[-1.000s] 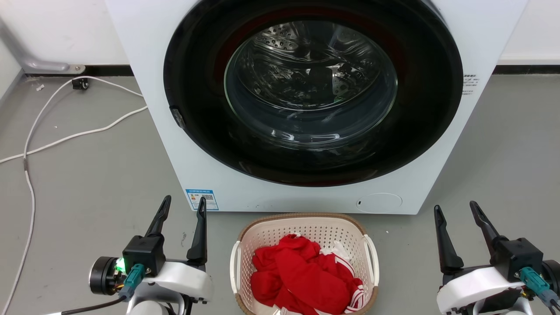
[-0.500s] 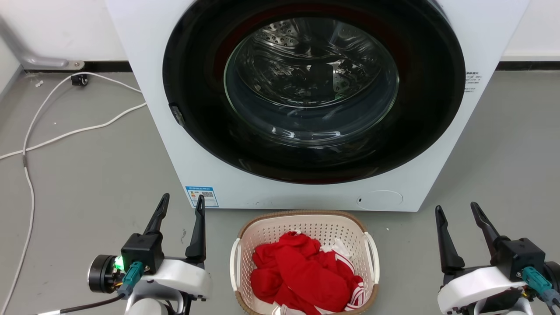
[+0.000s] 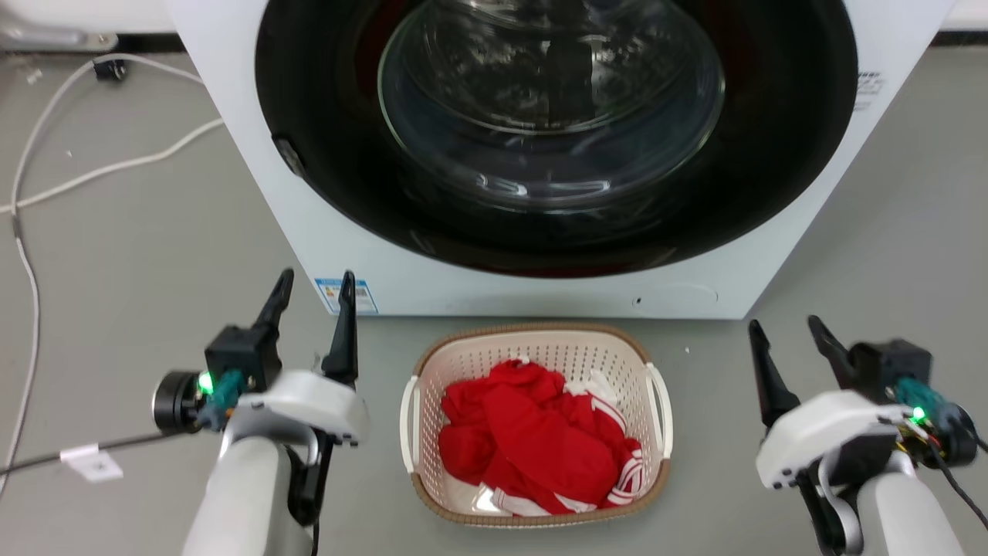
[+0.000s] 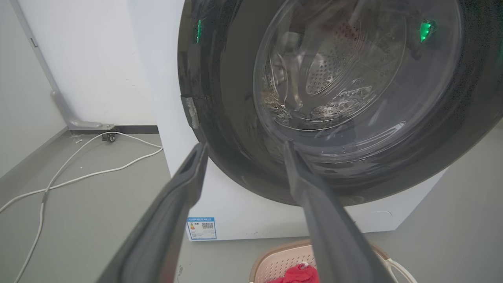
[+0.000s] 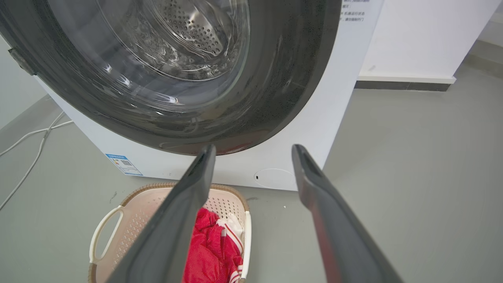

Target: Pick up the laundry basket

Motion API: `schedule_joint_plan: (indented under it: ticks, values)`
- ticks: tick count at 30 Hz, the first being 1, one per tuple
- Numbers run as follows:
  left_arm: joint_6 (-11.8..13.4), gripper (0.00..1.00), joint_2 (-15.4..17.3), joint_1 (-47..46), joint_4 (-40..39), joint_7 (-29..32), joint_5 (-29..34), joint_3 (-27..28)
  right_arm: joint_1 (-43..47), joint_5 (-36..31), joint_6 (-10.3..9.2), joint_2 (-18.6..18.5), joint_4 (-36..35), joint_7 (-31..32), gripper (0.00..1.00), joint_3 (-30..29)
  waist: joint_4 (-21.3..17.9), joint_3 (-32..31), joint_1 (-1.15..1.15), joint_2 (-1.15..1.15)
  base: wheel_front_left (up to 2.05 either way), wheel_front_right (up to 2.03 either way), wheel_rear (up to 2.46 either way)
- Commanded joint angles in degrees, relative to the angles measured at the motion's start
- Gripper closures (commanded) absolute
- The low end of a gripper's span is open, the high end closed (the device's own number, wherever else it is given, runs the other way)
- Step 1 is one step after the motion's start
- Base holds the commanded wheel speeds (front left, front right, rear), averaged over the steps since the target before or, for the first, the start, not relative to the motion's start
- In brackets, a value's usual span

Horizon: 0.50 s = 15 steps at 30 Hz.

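The laundry basket [image 3: 540, 347] stands on the grey floor just in front of the washer, cream with a brown rim and white side handles, holding red and white clothes [image 3: 532, 444]. My left gripper [image 3: 315, 287] is open to the basket's left, fingers pointing toward the washer, with nothing between them. To the basket's right my right gripper [image 3: 786, 328] is open and empty as well. Both are apart from the handles. The left wrist view catches the basket's rim [image 4: 271, 251] at the bottom. In the right wrist view the basket [image 5: 129, 220] lies low and left behind a finger.
A white front-loading washer [image 3: 255, 154] with a shut dark round door [image 3: 552, 123] fills the space right behind the basket. White cables [image 3: 46, 170] trail over the floor at the far left. A white wall [image 5: 416, 35] stands to the right of the washer.
The head camera has tilted down, so the whole basket is now in view. Both grippers stay open on either side of it.
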Motion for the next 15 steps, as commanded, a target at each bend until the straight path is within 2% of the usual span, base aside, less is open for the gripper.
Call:
schedule_joint_plan:
  ticks: [1, 8, 15]
  values:
    - [-0.4, 0.0, 0.7, -2.6, 2.0, -0.1, -0.4, -0.1, -2.1, 0.6, -0.03, 0.2, 1.4, 2.0, 0.0, 0.7, -0.3, 2.6, 0.0, 0.0, 0.0, 0.0, 0.0]
    - [-1.5, 0.0, 2.7, -13.0, 14.0, 3.1, -3.7, -1.1, -10.5, 2.3, -0.03, 0.2, 8.6, 11.9, 0.0, 3.3, -1.1, 10.1, 0.0, 0.0, 0.0, 0.0, 0.0]
    - [-1.9, 0.0, 4.2, -20.9, 25.6, 8.3, -7.9, -3.9, -18.3, 4.1, -0.03, 0.2, 17.2, 17.8, 0.0, 5.9, -1.9, 17.3, 0.0, 0.0, 0.0, 0.0, 0.0]
